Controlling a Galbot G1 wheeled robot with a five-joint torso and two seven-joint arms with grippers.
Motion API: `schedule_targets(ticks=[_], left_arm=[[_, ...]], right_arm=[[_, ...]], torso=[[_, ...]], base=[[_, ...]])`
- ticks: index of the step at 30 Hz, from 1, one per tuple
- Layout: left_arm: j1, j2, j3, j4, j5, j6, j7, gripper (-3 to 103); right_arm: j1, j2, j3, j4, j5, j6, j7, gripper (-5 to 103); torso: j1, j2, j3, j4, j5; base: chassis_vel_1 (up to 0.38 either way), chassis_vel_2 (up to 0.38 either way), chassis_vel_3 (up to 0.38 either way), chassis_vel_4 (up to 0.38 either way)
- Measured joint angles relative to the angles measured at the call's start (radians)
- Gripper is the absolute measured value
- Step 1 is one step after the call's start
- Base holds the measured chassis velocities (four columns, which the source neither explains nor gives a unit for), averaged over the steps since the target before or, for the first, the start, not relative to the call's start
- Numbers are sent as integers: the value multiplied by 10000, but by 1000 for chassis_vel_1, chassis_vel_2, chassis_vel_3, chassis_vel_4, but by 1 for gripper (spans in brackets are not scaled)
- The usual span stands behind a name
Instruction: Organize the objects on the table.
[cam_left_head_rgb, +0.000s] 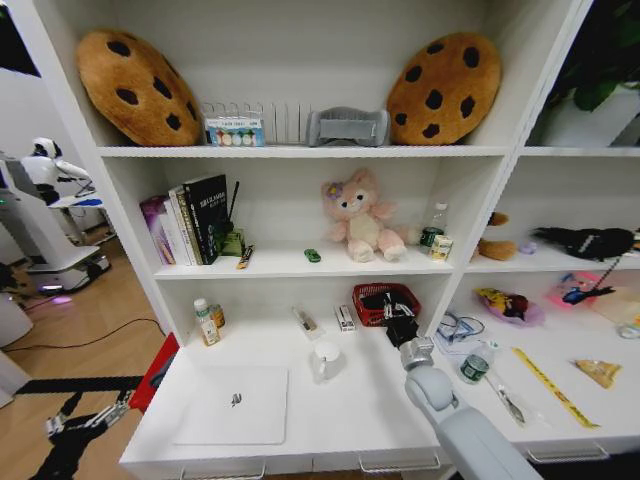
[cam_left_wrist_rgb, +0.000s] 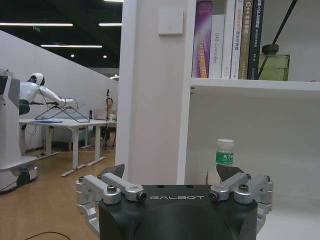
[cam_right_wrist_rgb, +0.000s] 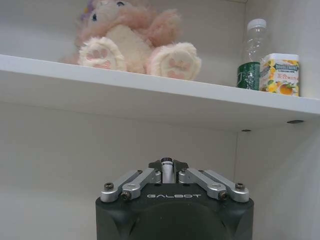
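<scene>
Pinched shut on what looks like a black marker (cam_right_wrist_rgb: 167, 173), held upright between the fingers of the right gripper (cam_right_wrist_rgb: 168, 165), above the surface (cam_left_head_rgb: 340, 410) beside the red basket (cam_left_head_rgb: 385, 292). Could twist out of so narrow a hold, or strike the shelf (cam_right_wrist_rgb: 150, 95) overhead if raised. Spread apart and empty on the left gripper (cam_left_wrist_rgb: 172, 171), off the surface's left end, facing the green-labelled bottle (cam_left_wrist_rgb: 224, 152). Laptop (cam_left_head_rgb: 235, 402) closed near the front edge.

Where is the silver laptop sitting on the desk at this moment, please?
In the head view, the silver laptop lies closed on the table's front left, left of the white mug.
</scene>
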Motion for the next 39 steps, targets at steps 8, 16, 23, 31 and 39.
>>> schedule_targets(ticks=[8,16,23,31,39], left_arm=[[0,0,0,0,0,0,0,100],[0,0,0,0,0,0,0,100],[0,0,0,0,0,0,0,100],[0,0,0,0,0,0,0,100],[0,0,0,0,0,0,0,100]], right_arm=[[425,350,299,-926,113,334,-217,10],[1150,786,389,-2283,470,603,-382,10],[1047,604,232,-1673,1334,176,-240,10],[913,566,265,-703,1828,-243,93,10],[984,-120,758,-638,2057,-302,104,10]], torso=[[0,0,0,-1,-2],[-1,0,0,-1,0],[-1,0,0,-3,-1],[-3,0,0,1,2],[-2,0,-1,-2,-1]], base=[[0,0,0,0],[0,0,0,0],[0,0,0,0],[0,0,0,0],[0,0,0,0]])
